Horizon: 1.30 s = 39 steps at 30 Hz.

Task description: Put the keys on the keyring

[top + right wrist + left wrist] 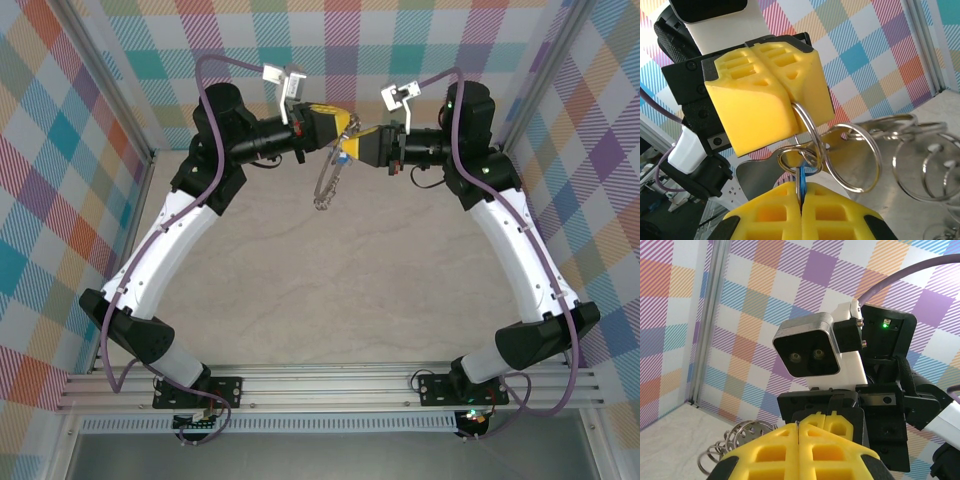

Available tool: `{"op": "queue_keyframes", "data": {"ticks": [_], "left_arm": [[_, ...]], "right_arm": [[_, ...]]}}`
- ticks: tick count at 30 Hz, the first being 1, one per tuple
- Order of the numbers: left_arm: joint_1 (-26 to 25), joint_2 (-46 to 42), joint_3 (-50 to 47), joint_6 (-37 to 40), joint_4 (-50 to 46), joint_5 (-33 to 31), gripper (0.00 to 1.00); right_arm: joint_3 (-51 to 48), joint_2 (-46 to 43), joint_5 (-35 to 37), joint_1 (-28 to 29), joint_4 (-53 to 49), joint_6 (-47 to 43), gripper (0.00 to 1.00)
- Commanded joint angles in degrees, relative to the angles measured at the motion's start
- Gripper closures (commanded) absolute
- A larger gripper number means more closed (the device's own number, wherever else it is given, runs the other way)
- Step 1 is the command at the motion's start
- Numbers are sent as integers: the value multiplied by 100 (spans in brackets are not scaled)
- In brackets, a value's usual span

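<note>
Two arms: both reach over the far middle of the worktop, wrists turned toward each other, jaw tips almost meeting.
Left jaws: fully shut. The left fingers press together, with the keyring wire clamped in their seam and emerging at the tips.
Right jaws: fully shut on the key. The right fingers meet along a straight seam, with the blue head nipped at the tips.
Key: blue head on edge between the right jaw tips, directly below the left jaw tips. The shank is hidden.
Keyring: hangs down from the left jaws, below the point where both sets of jaws meet. Its wire passes just above the right jaw tips.
Small loops: strung along the hoop and fanned out to one side of the right jaws. From the left wrist they sit low beside the left jaws.
Small ring: sits at the key head, between the two sets of jaw tips, crossing the hoop wire. Whether it is threaded onto the hoop cannot be told.
Right wrist camera: directly beyond the left jaw tips, facing them.
</note>
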Motion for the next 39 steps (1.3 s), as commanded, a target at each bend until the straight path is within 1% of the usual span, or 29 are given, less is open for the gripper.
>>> {"op": "queue_keyframes", "data": {"ticks": [1, 8, 11, 12, 13, 14, 17, 18, 23, 27, 29, 35, 37, 39], "left_arm": [[-38, -168, -1, 8, 435, -43, 100], [-38, -252, -186, -17, 569, -97, 100], [-38, -256, -195, -28, 596, -110, 100], [-35, -255, -199, -31, 605, -108, 100], [-37, -254, -211, -24, 613, -113, 100], [-33, -255, -216, -23, 625, -128, 100], [-35, -256, -221, -12, 630, -142, 100], [-37, -252, -227, -3, 630, -148, 100], [-38, -256, -278, -7, 678, -164, 100], [-37, -246, -282, -31, 700, -157, 100], [-37, -252, -285, -24, 709, -157, 100], [-33, -265, -285, -31, 725, -140, 100], [-38, -274, -282, -22, 731, -140, 100], [-38, -272, -283, -36, 744, -131, 100]], "right_arm": [[143, -11, -117, 91, -269, -215, 100], [124, -49, 26, 85, -360, -256, 100], [71, -123, 138, 77, -397, -299, 94], [54, -149, 163, 63, -409, -312, 91], [39, -164, 182, 51, -424, -319, 85], [32, -184, 225, 26, -459, -327, 76], [-32, -284, 281, -90, -530, -367, 64], [-54, -327, 302, -165, -555, -374, 62], [-268, -676, 302, -679, -425, -277, 62], [-457, -876, 304, -975, 110, 147, 62], [-508, -861, 291, -978, 488, 422, 62], [-663, -617, 140, -975, 1973, 1612, 61], [-665, -519, 129, -931, 2295, 1876, 58], [-637, -436, 150, -863, 2405, 1965, 56]]}}
